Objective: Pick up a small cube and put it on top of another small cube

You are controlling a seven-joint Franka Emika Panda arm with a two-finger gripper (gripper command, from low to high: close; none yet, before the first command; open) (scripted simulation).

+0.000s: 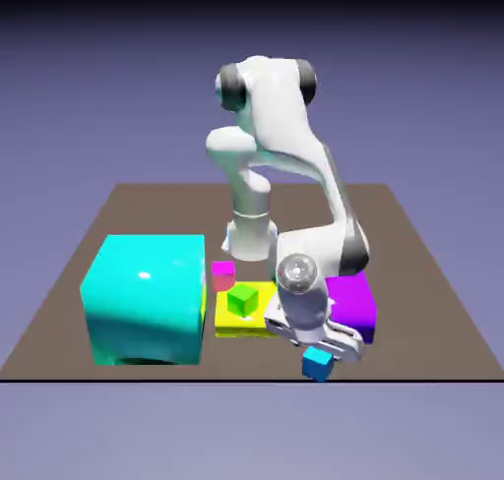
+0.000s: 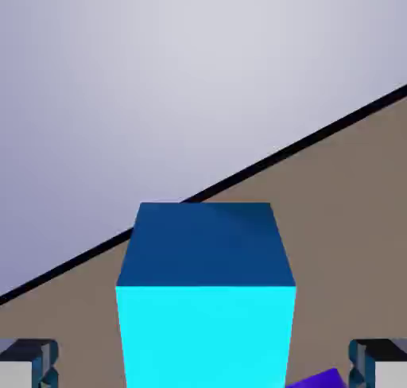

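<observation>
I have the jaws spread either side of the small blue cube (image 2: 205, 299) at the table's (image 1: 433, 301) near edge, lined up for pinching it

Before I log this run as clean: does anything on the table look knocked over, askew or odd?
Nothing stands out. The small blue cube sits near the table's front edge, between the open tool fingers.

Big cyan block (image 1: 145, 299) sits on brown table (image 1: 423, 281), exterior view's left. Yellow slab (image 1: 239, 323) just beside it; purple block (image 1: 356, 304) further right.
</observation>
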